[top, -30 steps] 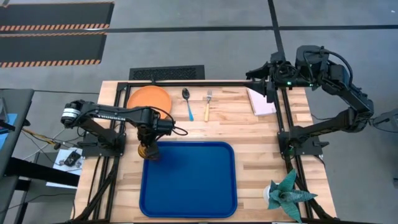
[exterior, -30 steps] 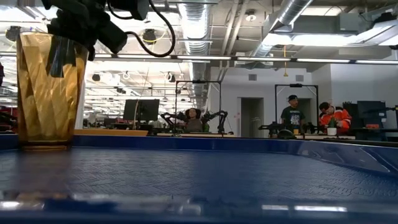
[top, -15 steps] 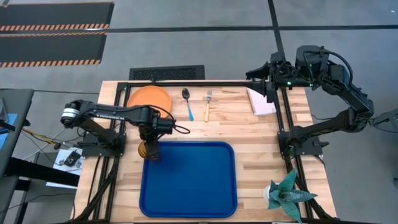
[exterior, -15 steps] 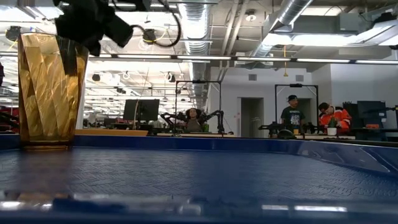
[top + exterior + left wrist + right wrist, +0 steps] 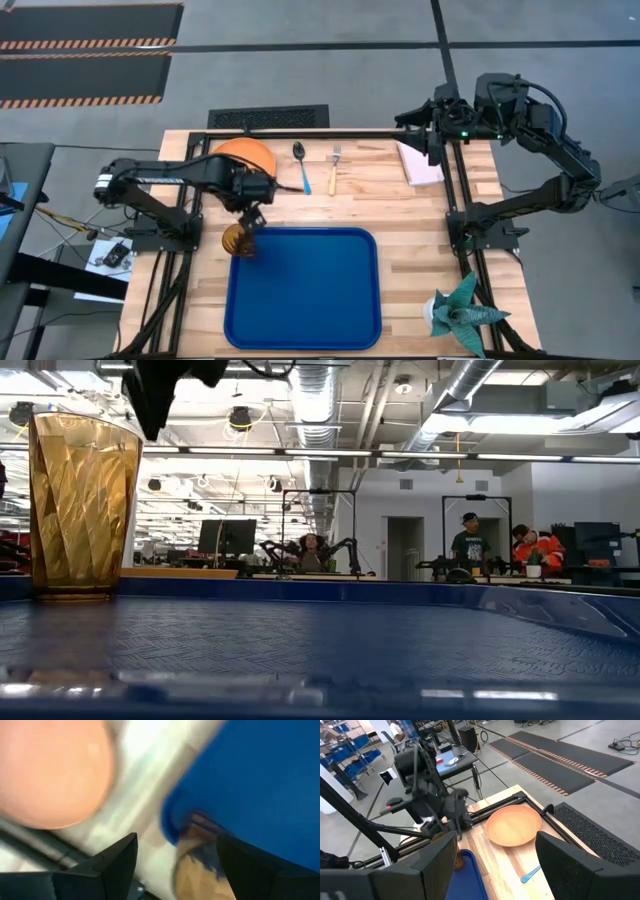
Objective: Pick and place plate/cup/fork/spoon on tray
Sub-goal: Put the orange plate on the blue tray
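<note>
The amber cup (image 5: 238,242) stands upright on its base in the far left corner of the blue tray (image 5: 320,300); it also shows in the low view (image 5: 80,505). My left gripper (image 5: 252,210) hangs open and empty just above and beyond the cup, its fingers at the top of the low view (image 5: 165,395). The orange plate (image 5: 238,152), the blue-handled spoon (image 5: 302,166) and the pale-yellow-handled fork (image 5: 334,168) lie on the table beyond the tray. My right gripper (image 5: 428,142) waits open at the far right.
A pinkish-white block (image 5: 422,166) lies under the right gripper. A teal paper plant (image 5: 462,310) stands at the near right corner. Black frame rails (image 5: 330,132) run along the table's far edge and sides. Part of the left arm covers the plate's near edge.
My left gripper has drawn up out of the cup and gone up and toward the table's far edge, toward the plate. The cup stays standing in the tray's corner.
</note>
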Tool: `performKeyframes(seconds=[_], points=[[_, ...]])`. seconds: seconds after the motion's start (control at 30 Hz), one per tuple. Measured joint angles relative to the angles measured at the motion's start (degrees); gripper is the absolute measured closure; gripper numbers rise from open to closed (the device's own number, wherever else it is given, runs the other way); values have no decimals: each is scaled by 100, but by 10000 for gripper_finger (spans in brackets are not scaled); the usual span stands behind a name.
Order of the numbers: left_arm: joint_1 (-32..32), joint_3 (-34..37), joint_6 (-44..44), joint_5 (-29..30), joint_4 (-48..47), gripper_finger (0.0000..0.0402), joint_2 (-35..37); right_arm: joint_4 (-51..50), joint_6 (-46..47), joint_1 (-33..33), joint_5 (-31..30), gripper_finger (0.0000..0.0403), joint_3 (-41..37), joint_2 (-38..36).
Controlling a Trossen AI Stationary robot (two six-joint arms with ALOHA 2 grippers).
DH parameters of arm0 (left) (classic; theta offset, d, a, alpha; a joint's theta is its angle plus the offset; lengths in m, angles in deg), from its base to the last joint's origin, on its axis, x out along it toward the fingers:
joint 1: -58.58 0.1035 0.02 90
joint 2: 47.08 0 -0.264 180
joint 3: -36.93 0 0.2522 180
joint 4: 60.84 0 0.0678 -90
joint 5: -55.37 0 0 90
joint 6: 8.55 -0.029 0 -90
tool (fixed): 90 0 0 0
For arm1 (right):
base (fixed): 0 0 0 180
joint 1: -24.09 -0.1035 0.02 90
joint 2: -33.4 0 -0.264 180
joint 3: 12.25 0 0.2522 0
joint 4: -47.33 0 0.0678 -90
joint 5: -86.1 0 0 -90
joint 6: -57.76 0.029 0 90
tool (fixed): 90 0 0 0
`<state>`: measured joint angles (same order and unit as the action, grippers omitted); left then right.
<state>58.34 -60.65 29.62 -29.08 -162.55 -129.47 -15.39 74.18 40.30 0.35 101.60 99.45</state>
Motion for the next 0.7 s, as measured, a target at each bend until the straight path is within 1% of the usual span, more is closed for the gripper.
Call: performKeyframes(seconds=[0.07, 0.1, 0.2, 0.3, 0.4, 0.53, 0.6, 0.7], points=[[82, -193, 393, 481, -236, 145, 49, 9, 0, 4, -7, 108, 0, 0], [173, -202, 455, 638, -186, 145, 117, 10, 1, 7, -20, 108, -4, 2], [595, 25, 646, 774, -235, 145, 361, 21, 4, 7, -133, 108, -4, 36], [1144, 579, 620, 887, -125, 145, 705, 13, 4, 6, -140, 108, -7, 112], [1810, 1201, 604, 1048, 387, 145, 1131, -2, 4, -10, -140, 108, -9, 205], [2599, 1888, 742, 1197, 785, 145, 1320, 11, 4, -9, -135, 108, -9, 386], [2779, 2168, 987, 1225, 967, 145, 1330, 4, 4, -9, -135, 108, -11, 466], [2806, 2562, 1319, 1597, 1203, 145, 1311, 10, 3, -7, -135, 108, -11, 544]])
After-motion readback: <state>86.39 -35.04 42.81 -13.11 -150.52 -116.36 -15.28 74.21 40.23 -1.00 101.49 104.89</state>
